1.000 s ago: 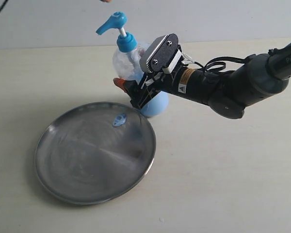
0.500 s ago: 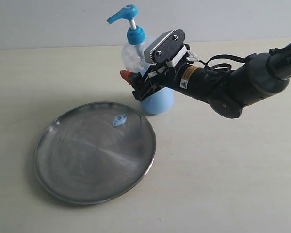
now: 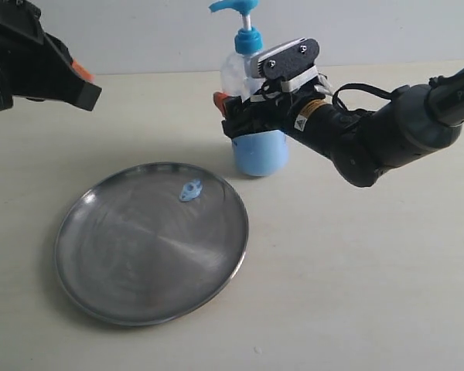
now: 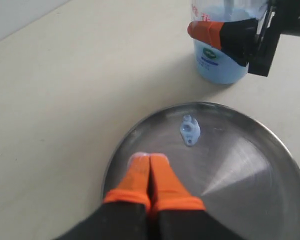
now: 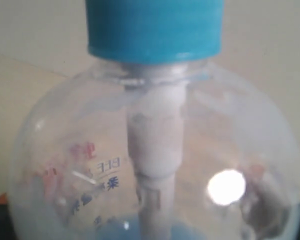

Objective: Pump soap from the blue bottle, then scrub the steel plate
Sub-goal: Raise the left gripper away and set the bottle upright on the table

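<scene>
The blue bottle (image 3: 261,154) stands upright on the table just behind the steel plate (image 3: 139,263), its pump head (image 3: 236,6) at the top edge of the exterior view. My right gripper (image 3: 243,116) is shut on the bottle's clear body, one orange finger (image 3: 221,100) showing on its left side. The right wrist view is filled by the bottle (image 5: 155,150). A small pale blob of soap (image 3: 190,189) lies near the plate's far rim. My left gripper (image 3: 83,81) hovers at the upper left, shut and empty. Its fingertips (image 4: 150,159) hang above the plate (image 4: 240,175), short of the soap (image 4: 190,131).
The beige table (image 3: 371,270) runs back to a white wall (image 3: 139,31). The right arm (image 3: 402,131) reaches in from the right edge, low over the table.
The right gripper has swung the tilted bottle upright and carried it right and back, away from the plate. The left gripper has come into the exterior view at the upper left.
</scene>
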`<control>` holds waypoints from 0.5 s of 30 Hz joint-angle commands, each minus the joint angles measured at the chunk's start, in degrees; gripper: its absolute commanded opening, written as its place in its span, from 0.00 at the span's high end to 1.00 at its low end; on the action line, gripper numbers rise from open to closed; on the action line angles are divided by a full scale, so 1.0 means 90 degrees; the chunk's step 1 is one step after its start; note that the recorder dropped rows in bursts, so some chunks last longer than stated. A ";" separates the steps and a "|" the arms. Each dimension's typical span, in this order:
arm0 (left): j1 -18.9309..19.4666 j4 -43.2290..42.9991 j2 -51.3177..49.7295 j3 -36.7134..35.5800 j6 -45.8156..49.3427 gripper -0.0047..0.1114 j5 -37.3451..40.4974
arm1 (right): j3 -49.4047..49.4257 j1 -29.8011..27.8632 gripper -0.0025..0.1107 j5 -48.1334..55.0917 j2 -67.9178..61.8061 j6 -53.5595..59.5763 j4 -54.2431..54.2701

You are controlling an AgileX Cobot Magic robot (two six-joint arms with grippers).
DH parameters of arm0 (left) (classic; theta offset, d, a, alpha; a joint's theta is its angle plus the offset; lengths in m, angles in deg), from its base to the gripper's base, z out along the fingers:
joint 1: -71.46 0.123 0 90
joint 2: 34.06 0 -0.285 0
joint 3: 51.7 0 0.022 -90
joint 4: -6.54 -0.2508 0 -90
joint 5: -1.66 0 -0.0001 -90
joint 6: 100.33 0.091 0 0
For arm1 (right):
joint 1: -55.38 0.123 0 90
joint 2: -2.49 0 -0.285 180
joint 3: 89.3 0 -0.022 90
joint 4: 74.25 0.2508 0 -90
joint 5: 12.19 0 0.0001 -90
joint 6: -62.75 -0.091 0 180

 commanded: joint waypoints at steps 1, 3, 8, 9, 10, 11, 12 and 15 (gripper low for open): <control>-0.0029 -0.0010 0.0019 -0.0294 -0.0053 0.96 -0.0758 | -0.0081 -0.0175 0.98 -0.0326 0.0117 -0.0615 0.0137; -0.0029 0.0063 0.0019 -0.0306 -0.0053 0.96 -0.0819 | -0.0081 -0.0231 0.98 -0.0338 0.0117 -0.0708 0.0095; -0.0029 0.0179 0.0008 -0.0306 -0.0070 0.96 -0.0979 | -0.0081 -0.0245 0.98 -0.0368 0.0117 -0.0851 -0.0628; -0.0029 0.0209 -0.0002 -0.0306 -0.0070 0.96 -0.0991 | -0.0081 -0.0245 0.98 -0.0368 0.0117 -0.0850 -0.0649; -0.0029 0.0209 -0.0002 -0.0306 -0.0070 0.96 -0.0991 | -0.0081 -0.0245 0.98 -0.0368 0.0117 -0.0850 -0.0649; -0.0029 0.0209 -0.0002 -0.0306 -0.0070 0.96 -0.0991 | -0.0081 -0.0245 0.98 -0.0368 0.0117 -0.0850 -0.0635; -0.0029 0.0208 -0.0002 -0.0306 -0.0070 0.96 -0.1008 | -0.0081 -0.0245 0.98 -0.0368 0.0117 -0.0850 -0.0635; -0.0029 0.0208 -0.0002 -0.0306 -0.0070 0.96 -0.1100 | -0.0081 -0.0245 0.98 -0.0368 0.0081 -0.0850 -0.0670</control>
